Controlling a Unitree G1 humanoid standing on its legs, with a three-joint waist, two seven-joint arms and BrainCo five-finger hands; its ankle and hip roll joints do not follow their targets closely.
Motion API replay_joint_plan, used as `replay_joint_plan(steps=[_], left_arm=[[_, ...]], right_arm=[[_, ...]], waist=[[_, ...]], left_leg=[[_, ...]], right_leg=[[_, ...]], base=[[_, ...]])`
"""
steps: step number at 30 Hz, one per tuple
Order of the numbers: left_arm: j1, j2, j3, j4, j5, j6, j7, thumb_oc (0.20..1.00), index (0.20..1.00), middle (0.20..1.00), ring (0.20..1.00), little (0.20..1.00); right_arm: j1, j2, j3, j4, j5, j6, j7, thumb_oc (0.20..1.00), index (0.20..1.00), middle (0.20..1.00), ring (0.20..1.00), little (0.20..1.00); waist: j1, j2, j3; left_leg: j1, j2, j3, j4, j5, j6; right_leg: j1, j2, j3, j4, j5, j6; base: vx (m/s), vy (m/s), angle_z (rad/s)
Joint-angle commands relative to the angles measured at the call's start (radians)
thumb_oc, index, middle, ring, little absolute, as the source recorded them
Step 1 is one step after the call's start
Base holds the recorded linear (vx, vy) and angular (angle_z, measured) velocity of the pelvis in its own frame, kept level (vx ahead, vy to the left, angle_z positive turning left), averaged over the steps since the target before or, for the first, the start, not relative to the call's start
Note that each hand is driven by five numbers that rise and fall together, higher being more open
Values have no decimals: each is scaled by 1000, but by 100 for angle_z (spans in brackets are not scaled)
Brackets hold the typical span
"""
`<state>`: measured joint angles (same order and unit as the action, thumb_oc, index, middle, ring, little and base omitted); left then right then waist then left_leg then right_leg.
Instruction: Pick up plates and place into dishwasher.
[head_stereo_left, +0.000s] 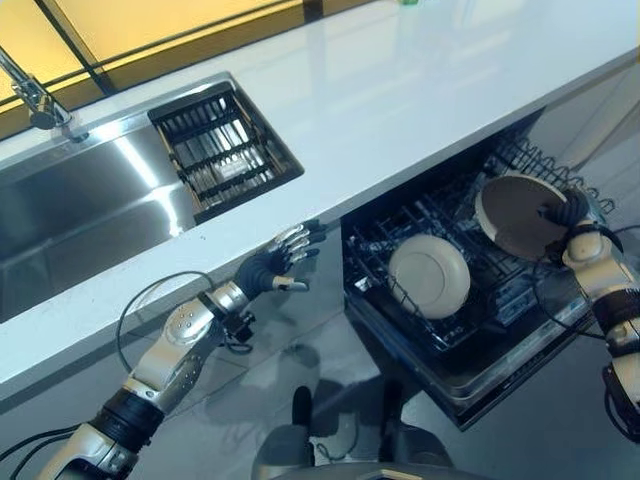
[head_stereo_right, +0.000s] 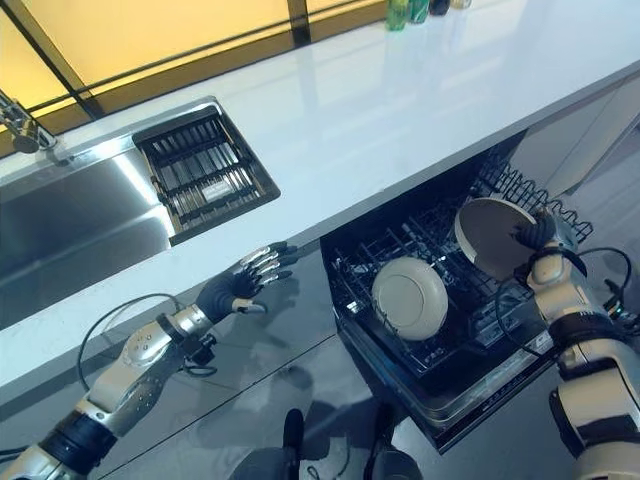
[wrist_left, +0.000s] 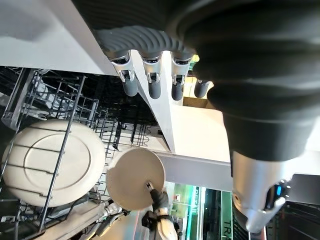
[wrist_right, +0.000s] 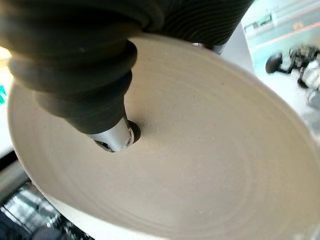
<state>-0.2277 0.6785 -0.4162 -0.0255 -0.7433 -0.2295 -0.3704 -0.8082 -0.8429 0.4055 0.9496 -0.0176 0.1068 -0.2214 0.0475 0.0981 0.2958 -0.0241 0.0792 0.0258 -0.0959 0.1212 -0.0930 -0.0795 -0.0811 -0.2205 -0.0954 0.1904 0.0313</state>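
Note:
My right hand (head_stereo_left: 572, 212) is shut on a beige plate (head_stereo_left: 512, 215), its thumb (wrist_right: 109, 120) pressed on the plate's face (wrist_right: 200, 150). It holds the plate tilted on edge over the right part of the pulled-out dishwasher rack (head_stereo_left: 368, 262). A second beige plate (head_stereo_left: 430, 275) stands on edge between the rack's wires near the middle. From the left wrist view both the racked plate (wrist_left: 50, 162) and the held plate (wrist_left: 135, 177) are visible. My left hand (head_stereo_left: 272, 268) hovers open just in front of the counter edge, left of the dishwasher, holding nothing.
A white counter (head_stereo_left: 420, 90) runs above the dishwasher. A steel sink (head_stereo_left: 70, 210) with a faucet (head_stereo_left: 35, 100) lies at the left, with a black drain rack (head_stereo_left: 225, 150) in its right end. Bottles (head_stereo_right: 405, 12) stand at the counter's far edge.

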Motion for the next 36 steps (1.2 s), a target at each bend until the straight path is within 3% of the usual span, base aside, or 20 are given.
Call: replay_joint_plan(steps=[1,10,15,25,26,27,33,36], left_arm=[[-126,51,-69,-65,-76,-53,0,1000,1000,1000,1000,1000],[-161,71,-62,-80,-118,-55,1,1000,1000,1000,1000,1000],[-175,60,-57,-76,-125,-38,-10,1000,1000,1000,1000,1000],[-169,63,-42,-75,-136,-43,-46,1000,1000,1000,1000,1000],[-171,63,-42,-75,-135,-42,-50,1000,1000,1000,1000,1000],[-170,62,-42,-75,-131,-39,-51,1000,1000,1000,1000,1000],[-143,50,-36,-84,-116,-49,-52,1000,1000,1000,1000,1000],[-118,21,-33,-88,-107,-55,-42,1000,1000,1000,1000,1000]], right_arm=[[-237,-50,73,46,26,-6,6,200,200,200,200,200],[-311,-7,108,162,92,5,84,200,200,200,200,200],[-329,38,86,217,171,11,176,200,200,200,200,200],[-308,53,105,242,180,10,232,200,200,200,200,200],[-307,53,102,241,187,2,215,834,834,834,834,834],[-304,53,95,236,210,-7,190,1000,1000,1000,1000,1000],[-262,50,2,179,305,-72,39,1000,1000,1000,1000,1000],[-194,69,-101,118,341,-99,-100,1000,1000,1000,1000,1000]], waist=[[43,15,81],[58,60,116],[68,78,124],[79,73,128],[79,71,128],[77,68,126],[62,59,113],[47,52,94]], left_leg=[[-50,-42,21,16,-107,28],[-90,-55,13,11,-91,26],[-99,-61,12,9,-87,25],[-101,-60,19,9,-83,25],[-100,-59,20,9,-83,25],[-98,-58,21,9,-83,25],[-73,-52,34,9,-91,25],[-50,-50,43,11,-101,27]], right_leg=[[7,-54,7,22,-129,72],[-43,-69,-14,36,-126,67],[-56,-76,-28,41,-125,66],[-62,-84,-46,42,-115,73],[-61,-84,-46,42,-115,73],[-61,-83,-45,43,-114,73],[-44,-78,-36,43,-115,74],[-26,-74,-24,41,-116,76]], base=[[-48,-9,6],[-49,5,2],[-14,6,1],[0,0,0],[0,0,0],[0,0,0],[19,41,0],[60,96,-2]])
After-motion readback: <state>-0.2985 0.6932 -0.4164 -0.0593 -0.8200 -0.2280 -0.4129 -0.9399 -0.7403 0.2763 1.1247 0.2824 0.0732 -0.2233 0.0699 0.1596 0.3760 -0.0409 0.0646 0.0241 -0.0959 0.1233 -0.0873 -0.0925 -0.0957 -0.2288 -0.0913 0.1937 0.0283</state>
